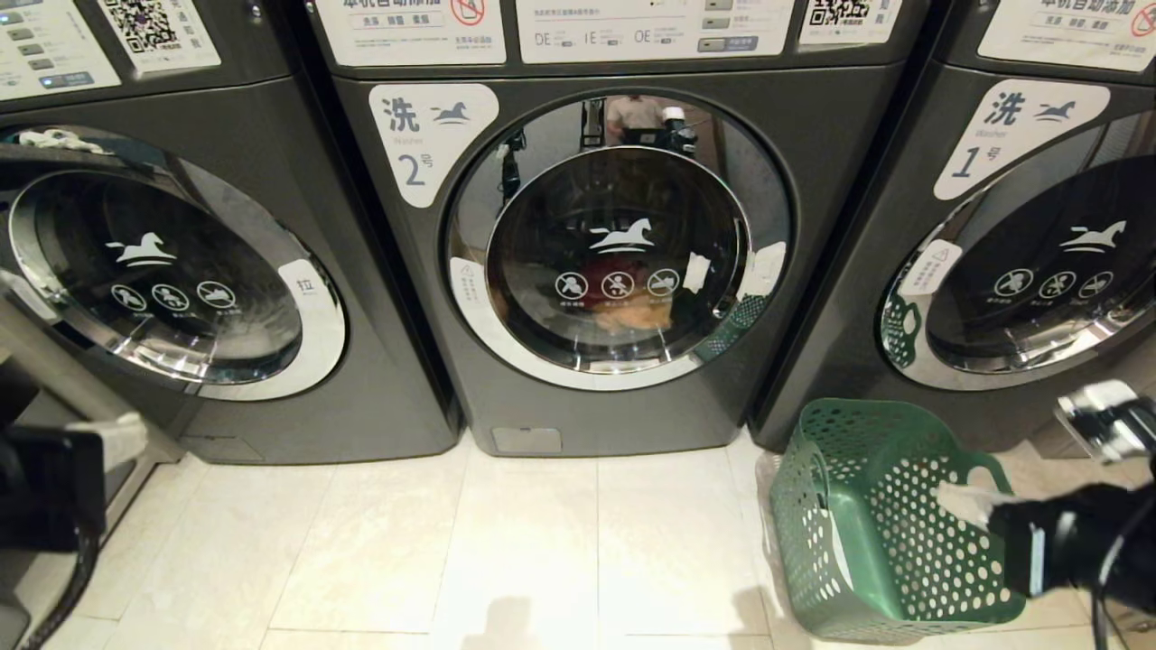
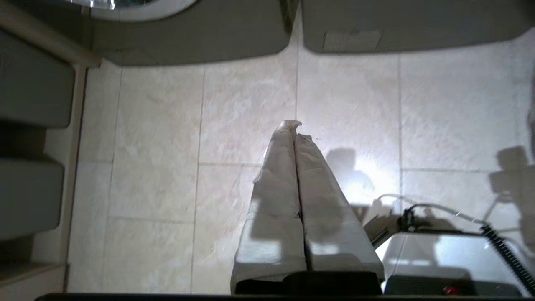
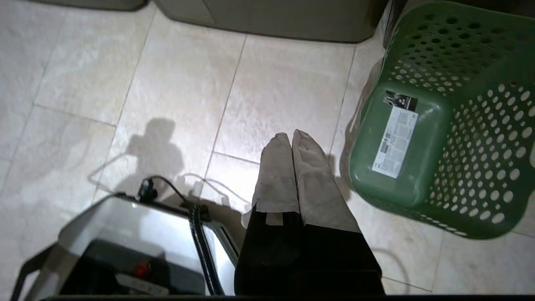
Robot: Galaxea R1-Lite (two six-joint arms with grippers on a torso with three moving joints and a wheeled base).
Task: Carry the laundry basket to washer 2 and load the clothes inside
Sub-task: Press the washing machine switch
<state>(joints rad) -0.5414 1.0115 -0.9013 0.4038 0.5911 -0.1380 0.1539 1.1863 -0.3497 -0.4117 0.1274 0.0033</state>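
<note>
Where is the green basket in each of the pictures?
Head view: the laundry basket lies tipped on its side at lower right, below washer 1.
Left wrist view: not in it.
Right wrist view: the basket fills the right side, label on its base showing.
Shared landmark: the pale tiled floor.

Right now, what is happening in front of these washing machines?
The robot stands before washer 2, whose door is closed, with reddish and yellow cloth faintly visible behind the glass. The green laundry basket lies tipped on its side on the floor, apparently empty. Both the left gripper and right gripper are shut and hold nothing.
</note>
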